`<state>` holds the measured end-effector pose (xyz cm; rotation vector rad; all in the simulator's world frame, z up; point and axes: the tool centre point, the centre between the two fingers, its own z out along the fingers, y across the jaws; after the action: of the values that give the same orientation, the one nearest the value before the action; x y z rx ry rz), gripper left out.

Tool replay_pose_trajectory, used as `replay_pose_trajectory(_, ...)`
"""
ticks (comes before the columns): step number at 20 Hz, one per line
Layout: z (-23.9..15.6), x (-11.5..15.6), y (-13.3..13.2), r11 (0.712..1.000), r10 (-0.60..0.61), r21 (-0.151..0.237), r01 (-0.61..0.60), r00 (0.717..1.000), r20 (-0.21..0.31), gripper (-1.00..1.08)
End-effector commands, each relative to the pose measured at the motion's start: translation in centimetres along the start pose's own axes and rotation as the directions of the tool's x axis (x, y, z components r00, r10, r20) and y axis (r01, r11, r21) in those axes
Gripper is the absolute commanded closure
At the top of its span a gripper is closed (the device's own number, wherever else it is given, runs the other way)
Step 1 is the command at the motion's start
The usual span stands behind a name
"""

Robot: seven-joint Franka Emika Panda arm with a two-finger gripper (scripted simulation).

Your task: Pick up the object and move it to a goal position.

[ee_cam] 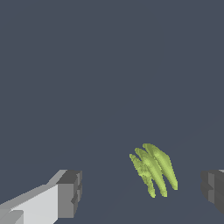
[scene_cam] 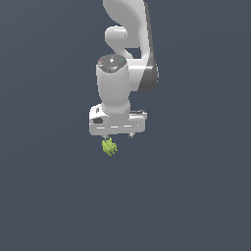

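Observation:
The object (scene_cam: 109,146) is a small lime-green lump of long, curved pieces side by side, lying on the dark grey floor. In the exterior view it shows just below the white gripper (scene_cam: 118,135), toward that view's left end of the hand. The wrist view shows the object (ee_cam: 154,169) lying between the two grey fingertips (ee_cam: 70,193), closer to one of them and touching neither. My gripper (ee_cam: 142,192) is open, with wide gaps on both sides of the object. The fingers themselves are mostly hidden behind the hand in the exterior view.
The white Panda arm (scene_cam: 130,44) rises from the hand to the upper edge of the exterior view. A plain dark grey floor (scene_cam: 196,196) fills everything else in both views.

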<state>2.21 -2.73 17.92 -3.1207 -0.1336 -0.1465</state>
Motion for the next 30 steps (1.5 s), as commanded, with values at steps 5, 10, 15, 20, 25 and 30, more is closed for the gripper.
replay_pose_trajectory(5,2.3,-1.2,1.8,0.989,-0.148,-0.003,0.148,0.989,0.029,-0.92)
replay_pose_trajectory(10,4.2,-2.2,3.1,0.964,-0.266,0.003,0.266,0.963,0.051,-0.92)
replay_pose_trajectory(15,5.8,-3.2,4.3,0.929,-0.369,0.015,0.369,0.927,0.069,-0.92)
replay_pose_trajectory(20,7.0,-4.0,5.0,0.898,-0.44,0.026,0.44,0.894,0.08,-0.92)
replay_pose_trajectory(25,7.6,-4.4,5.5,0.876,-0.482,0.035,0.481,0.872,0.085,-0.92)
replay_pose_trajectory(30,7.9,-4.6,5.6,0.868,-0.496,0.037,0.494,0.864,0.087,-0.92)
